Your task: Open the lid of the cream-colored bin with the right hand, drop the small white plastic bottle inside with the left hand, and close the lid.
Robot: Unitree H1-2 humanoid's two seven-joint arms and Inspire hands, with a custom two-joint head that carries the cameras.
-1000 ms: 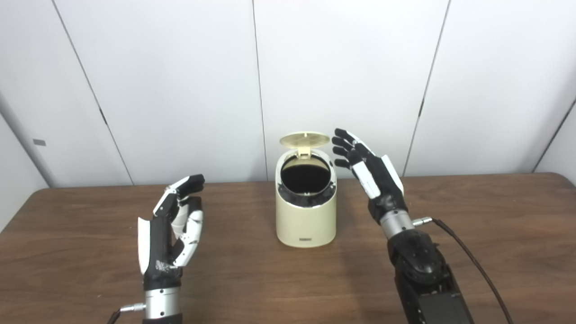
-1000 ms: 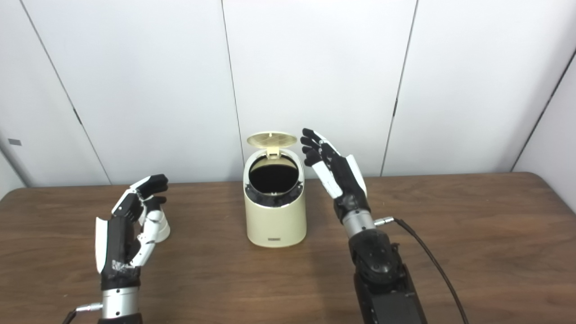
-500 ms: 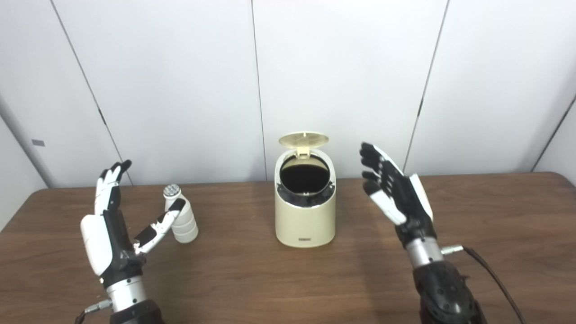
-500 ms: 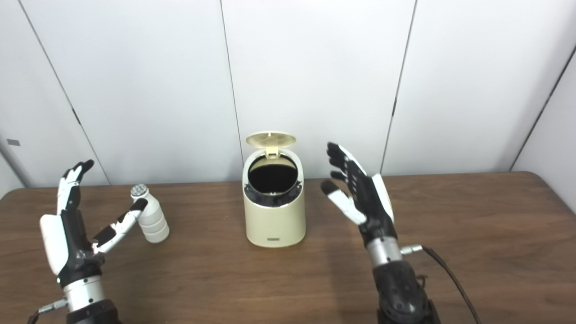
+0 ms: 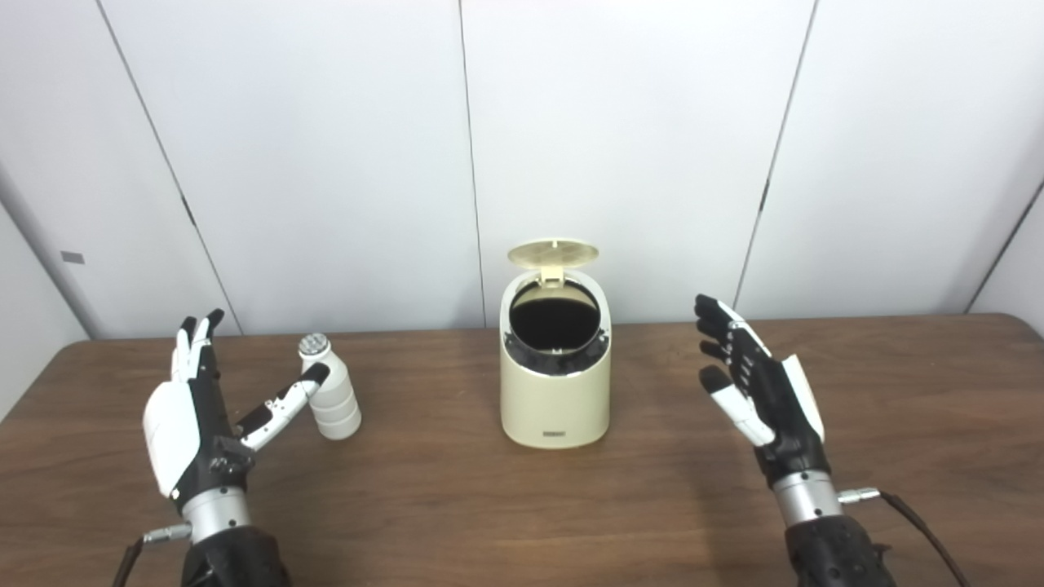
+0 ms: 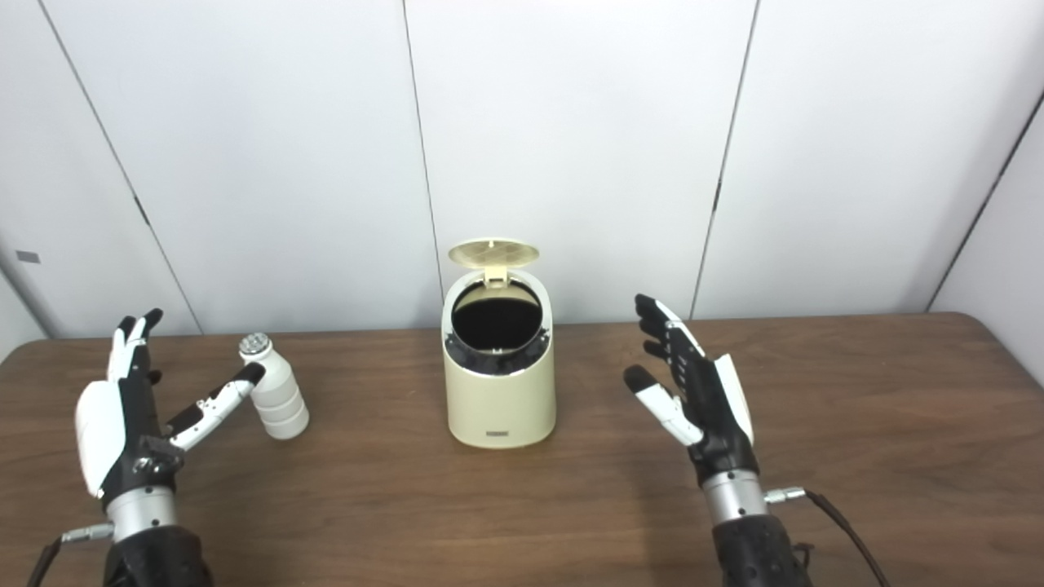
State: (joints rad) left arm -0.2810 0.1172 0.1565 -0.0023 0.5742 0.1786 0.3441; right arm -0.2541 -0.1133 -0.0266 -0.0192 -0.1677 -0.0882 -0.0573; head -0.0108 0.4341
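The cream-colored bin (image 5: 555, 383) stands upright at the table's middle, its round lid (image 5: 552, 253) tipped up at the back and the dark inside showing. A small white ribbed bottle (image 5: 328, 397) stands upright on the table left of the bin. My left hand (image 5: 196, 420) is open just left of the bottle, thumb tip close to or touching its side, fingers spread upward. My right hand (image 5: 757, 391) is open to the right of the bin, well apart from it, palm toward the bin.
The brown wooden table (image 5: 489, 505) runs the full width, with its far edge against white wall panels (image 5: 620, 147). A black cable (image 5: 922, 530) trails from my right wrist at the lower right.
My left hand opened and drew back to the left, leaving the bottle standing on the table. My right hand came down and away from the lid toward the near right.
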